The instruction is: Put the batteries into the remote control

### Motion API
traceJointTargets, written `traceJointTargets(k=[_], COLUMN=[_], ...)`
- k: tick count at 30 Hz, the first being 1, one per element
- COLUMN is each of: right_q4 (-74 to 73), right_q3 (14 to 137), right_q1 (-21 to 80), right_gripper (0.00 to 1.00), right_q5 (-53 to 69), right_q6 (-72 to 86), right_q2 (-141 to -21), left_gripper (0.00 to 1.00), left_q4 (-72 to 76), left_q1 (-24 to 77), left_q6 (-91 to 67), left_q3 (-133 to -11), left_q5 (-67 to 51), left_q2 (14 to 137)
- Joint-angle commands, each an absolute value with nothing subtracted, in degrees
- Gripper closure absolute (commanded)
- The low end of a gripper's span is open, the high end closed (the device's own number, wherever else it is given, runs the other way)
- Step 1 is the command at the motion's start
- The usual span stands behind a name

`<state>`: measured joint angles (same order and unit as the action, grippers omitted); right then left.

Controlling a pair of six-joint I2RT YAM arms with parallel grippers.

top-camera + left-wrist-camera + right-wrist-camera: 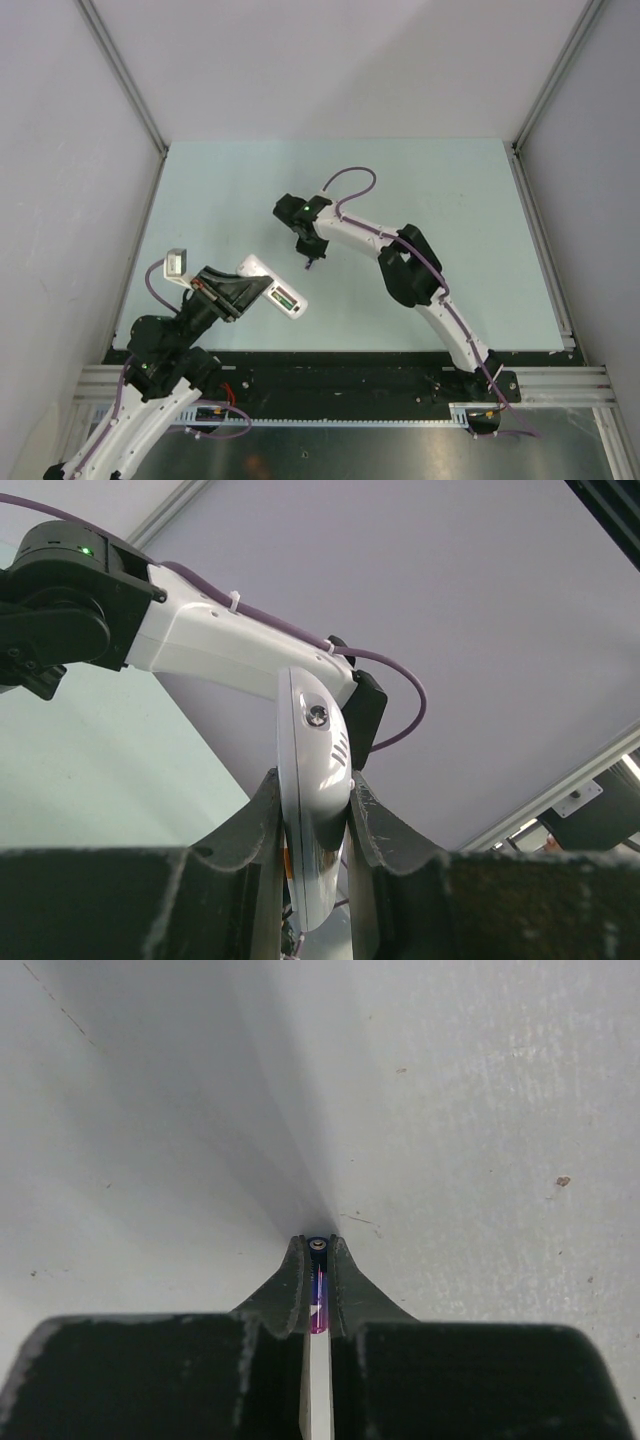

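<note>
My left gripper [250, 288] is shut on the white remote control [272, 284] and holds it above the table's near left, back side up. A green battery [283, 296] lies in its open compartment. In the left wrist view the remote control [312, 780] stands edge-on between the two dark fingers [255, 825]. My right gripper [311, 256] points down at the table's middle, to the right of the remote and beyond it. In the right wrist view it [318, 1252] is shut on the purple battery [319, 1295], whose metal tip shows between the fingertips, at or just above the table surface.
A small grey and white piece [176, 263] sits on the left arm. The pale green table [430, 200] is fenced by grey walls and metal rails [540, 95]. The right arm [200, 640] crosses the left wrist view.
</note>
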<state>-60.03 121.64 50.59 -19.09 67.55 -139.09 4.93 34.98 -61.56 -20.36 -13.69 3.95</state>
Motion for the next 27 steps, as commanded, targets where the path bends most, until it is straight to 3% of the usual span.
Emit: traceJointTargets(k=[1, 9, 14, 21, 27], right_q4=[-60.74, -45.38, -42.45, -34.05, -20.57], right_q3=[116.64, 89.6, 83.15, 78.06, 67.41], right_q1=[50.45, 49.3, 52.82, 64.94, 73.82], right_gripper=[1.0, 1.0, 1.0, 1.0, 1.0], right_q5=[-20.29, -30.05, -34.54, -37.61, -31.38], right_q6=[63.38, 45.63, 32.82, 17.52, 7.57], right_q2=[-136.34, -104.63, -84.78, -67.71, -56.08], left_gripper=[1.0, 1.0, 1.0, 1.0, 1.0], left_q4=[5.8, 5.01, 5.27, 9.75, 15.2], left_q1=[35.42, 35.33, 35.33, 35.25, 34.98], left_q6=[-61.88, -59.51, -56.61, -54.67, -53.96], left_q3=[-20.92, -22.41, -24.08, -26.89, -30.76], left_q5=[-13.89, -13.97, -14.15, -16.26, -20.3], left_q2=[3.43, 7.2, 12.12, 23.62, 33.3])
